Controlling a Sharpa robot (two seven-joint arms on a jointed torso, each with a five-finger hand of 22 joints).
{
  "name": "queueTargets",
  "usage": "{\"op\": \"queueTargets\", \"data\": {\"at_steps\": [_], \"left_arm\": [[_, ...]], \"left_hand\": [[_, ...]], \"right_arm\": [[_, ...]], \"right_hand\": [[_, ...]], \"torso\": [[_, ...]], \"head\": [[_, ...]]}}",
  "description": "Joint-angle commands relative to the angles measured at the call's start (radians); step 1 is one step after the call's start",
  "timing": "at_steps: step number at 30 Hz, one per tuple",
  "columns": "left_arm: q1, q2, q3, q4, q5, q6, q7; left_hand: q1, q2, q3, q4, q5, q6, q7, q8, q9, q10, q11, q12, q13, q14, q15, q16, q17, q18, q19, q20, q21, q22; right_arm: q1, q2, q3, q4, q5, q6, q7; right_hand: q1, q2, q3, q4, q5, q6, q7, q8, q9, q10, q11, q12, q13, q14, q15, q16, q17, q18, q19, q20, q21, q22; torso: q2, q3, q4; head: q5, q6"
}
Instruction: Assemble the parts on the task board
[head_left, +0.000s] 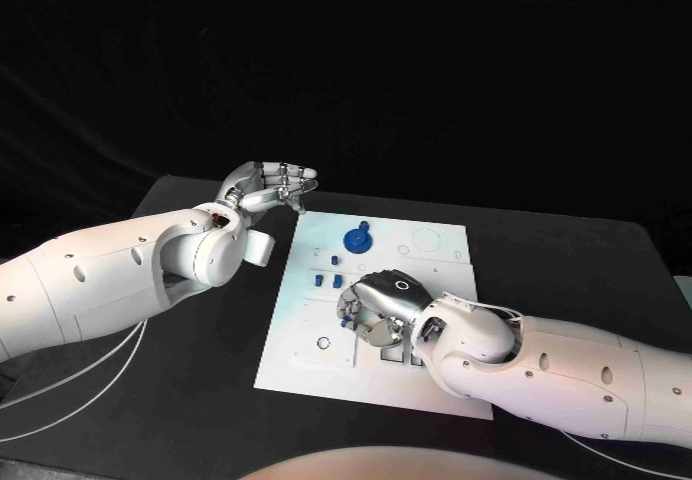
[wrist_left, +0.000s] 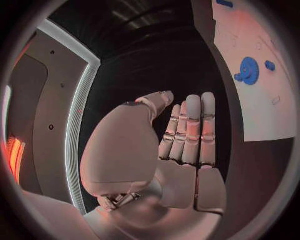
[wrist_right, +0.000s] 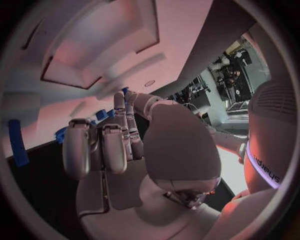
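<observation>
Head view shows me the white rectangular task board (head_left: 433, 240) mid-table, my right hand (head_left: 382, 305) curled over small blue parts (head_left: 335, 262) near its left edge, grasp unclear, left hand (head_left: 267, 187) released beyond its far-left corner.

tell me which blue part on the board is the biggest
The round blue gear near the task board's far edge; the other blue parts nearby are small pegs and blocks.

Shows white rectangular task board (head_left: 433, 300) on black table (head_left: 188, 390). Places silver right hand (head_left: 378, 310) over board centre; silver left hand (head_left: 267, 188) beyond its far-left corner, holding nothing.
</observation>
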Motion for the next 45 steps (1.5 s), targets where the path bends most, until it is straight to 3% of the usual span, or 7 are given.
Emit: {"op": "queueTargets", "data": {"at_steps": [1,12,19,27,34,38,45], "left_arm": [[0.001,0.001,0.001,0.003,0.004,0.016,0.001],[0.001,0.002,0.001,0.002,0.004,0.017,-0.002],[0.001,0.001,0.001,0.001,0.004,0.018,-0.003],[0.001,-0.001,0.001,0.0,0.004,0.019,-0.004],[0.001,-0.002,0.001,-0.001,0.004,0.02,-0.005],[0.001,-0.004,0.0,-0.002,0.004,0.021,-0.005],[0.001,-0.007,0.0,-0.001,0.004,0.026,-0.006]], "left_hand": [[0.006,-0.001,0.007,0.0,0.005,0.002,0.006,0.006,-0.002,-0.006,-0.001,0.006,-0.001,-0.008,0.0,-0.004,-0.001,0.005,-0.007,0.0,0.0,0.001],[0.006,-0.001,0.007,0.0,0.005,0.002,0.006,0.006,-0.002,-0.006,-0.001,0.006,-0.001,-0.008,0.0,-0.004,-0.001,0.005,-0.007,0.0,0.0,0.001],[0.006,-0.001,0.007,0.0,0.005,0.002,0.006,0.006,-0.002,-0.006,-0.001,0.006,-0.001,-0.008,0.0,-0.004,-0.001,0.005,-0.007,0.0,0.0,0.001],[0.005,-0.001,0.008,-0.001,0.005,0.002,0.006,0.006,-0.002,-0.009,-0.001,0.007,-0.002,-0.01,0.0,-0.005,-0.002,0.005,-0.009,0.001,0.0,0.002],[0.005,-0.001,0.008,-0.001,0.005,0.002,0.006,0.006,-0.002,-0.009,-0.001,0.007,-0.002,-0.01,0.0,-0.005,-0.002,0.005,-0.009,0.001,0.0,0.002],[0.004,-0.002,0.008,-0.001,0.005,0.001,0.006,0.007,-0.002,-0.01,0.0,0.007,-0.002,-0.01,0.001,-0.005,-0.002,0.005,-0.009,0.001,0.0,0.002],[0.004,-0.002,0.008,-0.001,0.005,0.001,0.006,0.007,-0.002,-0.01,0.0,0.007,-0.002,-0.01,0.001,-0.005,-0.002,0.005,-0.009,0.001,0.0,0.002]], "right_arm": [[-0.002,0.003,-0.001,-0.001,-0.021,0.046,0.0],[-0.002,0.015,-0.005,-0.011,-0.032,0.075,-0.015],[-0.002,0.005,-0.007,-0.006,-0.035,-0.005,-0.028],[-0.002,-0.029,-0.006,0.028,-0.035,-0.063,-0.031],[0.003,-0.087,0.005,0.086,-0.029,-0.076,-0.038],[0.035,-0.162,0.015,0.131,0.009,-0.051,-0.045],[0.092,-0.249,0.02,0.131,0.041,0.051,-0.043]], "right_hand": [[-0.002,0.004,0.0,-0.006,0.001,0.004,0.0,0.003,0.002,0.001,0.001,-0.004,0.0,0.051,-0.003,-0.006,-0.001,-0.019,0.014,-0.002,-0.001,0.143],[-0.031,-0.008,-0.016,-0.004,0.009,-0.015,0.005,-0.006,0.001,-0.013,0.006,-0.017,-0.003,0.05,0.002,-0.007,-0.006,-0.017,0.009,0.0,-0.013,0.138],[-0.083,-0.06,-0.05,0.01,0.04,-0.109,0.048,-0.068,-0.027,-0.091,0.045,-0.053,-0.018,0.048,0.033,-0.005,-0.004,-0.012,-0.004,0.023,-0.045,0.123],[-0.091,-0.077,-0.07,0.011,0.044,-0.123,0.054,-0.082,-0.035,-0.112,0.052,-0.05,-0.018,0.045,0.039,-0.006,-0.01,-0.008,-0.011,0.032,-0.061,0.114],[-0.092,-0.082,-0.077,0.011,0.047,-0.127,0.052,-0.087,-0.037,-0.116,0.052,-0.046,-0.018,0.045,0.04,-0.007,-0.011,-0.008,-0.011,0.034,-0.062,0.114],[-0.094,-0.083,-0.083,0.013,0.048,-0.123,0.051,-0.086,-0.037,-0.118,0.051,-0.044,-0.018,0.045,0.04,-0.006,-0.011,-0.007,-0.011,0.035,-0.062,0.114],[-0.096,-0.089,-0.139,0.019,0.076,-0.137,0.042,-0.101,-0.045,-0.182,0.05,-0.058,-0.033,0.041,0.038,-0.01,-0.022,0.007,-0.039,0.038,-0.132,0.077]], "torso": [[0.0,-0.0001,0.0005],[-0.001,-0.001,0.001],[-0.001,-0.0007,0.0007],[-0.001,0.0004,-0.0005],[-0.001,0.0004,0.0003],[-0.002,0.0001,-0.0019],[-0.003,-0.0011,-0.0049]], "head": [[0.001,-0.002],[-0.001,-0.002],[-0.001,-0.001],[-0.001,0.003],[-0.005,0.007],[-0.013,0.013],[-0.025,0.02]]}}
